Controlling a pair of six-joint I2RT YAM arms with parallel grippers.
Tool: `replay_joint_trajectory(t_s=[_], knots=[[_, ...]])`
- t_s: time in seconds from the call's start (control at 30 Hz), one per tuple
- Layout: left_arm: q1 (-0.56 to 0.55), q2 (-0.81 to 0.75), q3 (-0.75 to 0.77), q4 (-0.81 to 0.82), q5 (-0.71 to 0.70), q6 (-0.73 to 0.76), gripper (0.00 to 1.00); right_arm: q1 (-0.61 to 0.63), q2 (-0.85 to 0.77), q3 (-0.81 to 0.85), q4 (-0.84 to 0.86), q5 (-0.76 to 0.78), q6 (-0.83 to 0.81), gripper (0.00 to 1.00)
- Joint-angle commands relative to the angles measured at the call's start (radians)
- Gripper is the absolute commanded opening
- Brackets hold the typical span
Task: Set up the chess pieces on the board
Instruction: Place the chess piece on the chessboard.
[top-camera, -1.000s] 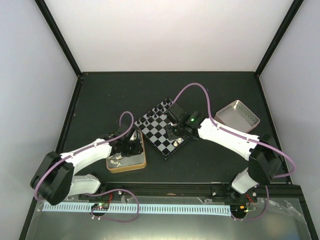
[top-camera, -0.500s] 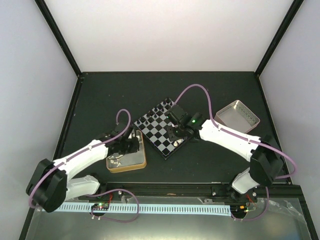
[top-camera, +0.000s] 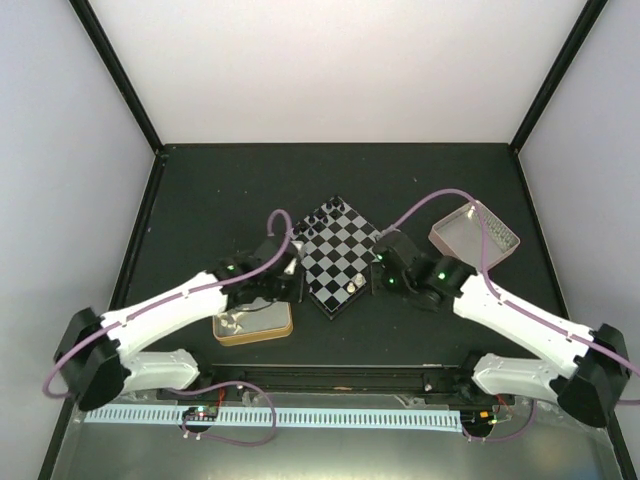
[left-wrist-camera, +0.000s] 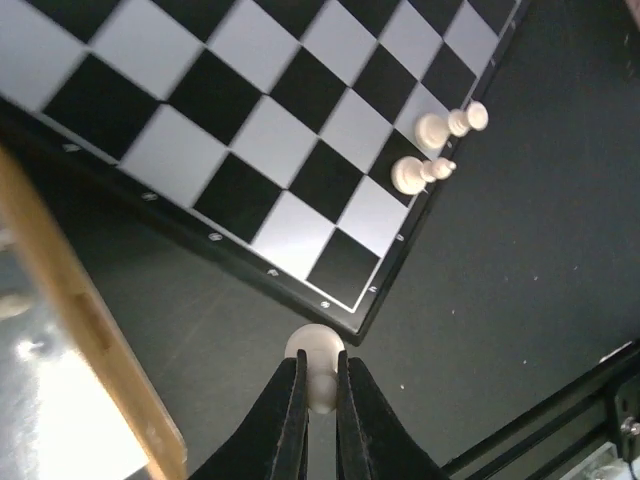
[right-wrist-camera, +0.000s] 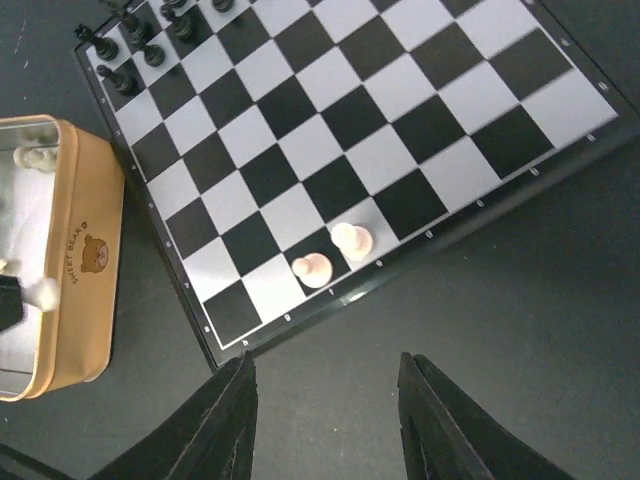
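The board (top-camera: 340, 250) lies turned like a diamond at mid-table. Several black chess pieces (top-camera: 325, 212) stand along its far corner. Two cream-white pieces (right-wrist-camera: 312, 268) stand on squares at its near edge. My left gripper (left-wrist-camera: 318, 385) is shut on a cream-white piece (left-wrist-camera: 315, 350), held just off the board's (left-wrist-camera: 250, 130) near corner, beside the tin. My right gripper (right-wrist-camera: 325, 365) hangs open and empty over bare mat in front of the board's near edge; from above this gripper (top-camera: 378, 275) sits right of the board.
A gold-rimmed tin (top-camera: 252, 322) with loose white pieces (right-wrist-camera: 35, 155) inside lies left of the board. A pinkish silver tray (top-camera: 475, 235) stands at the right. Black frame posts and white walls bound the dark mat.
My left gripper closed on a white piece in the tin and carried it toward the board's near corner. My right arm drew back off the board to the right, staying open.
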Motion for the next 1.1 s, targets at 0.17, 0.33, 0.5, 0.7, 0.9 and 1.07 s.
replay_joint_trajectory(t_s=[0.17,0.33,0.5,0.7,0.9,1.07], knots=[[-0.137,0.383,0.232,-0.075,-0.165,0.026,0.02,-0.050,-0.095,-0.082,0.035,0.063,0.092,0.41],[-0.138,0.461,0.273,-0.082,-0.166,0.035,0.01,-0.091,-0.062,-0.074,0.058,0.056,0.038,0.41],[-0.139,0.538,0.332,-0.107,-0.147,0.053,0.02,-0.125,-0.059,-0.096,0.087,0.047,0.023,0.41],[-0.139,0.573,0.358,-0.139,-0.152,0.058,0.02,-0.166,-0.066,-0.127,0.115,0.020,0.019,0.41],[-0.138,0.572,0.368,-0.172,-0.154,0.053,0.02,-0.184,-0.056,-0.128,0.120,0.006,0.005,0.41],[-0.137,0.572,0.384,-0.179,-0.137,0.062,0.18,-0.185,-0.055,-0.127,0.122,-0.006,0.008,0.42]])
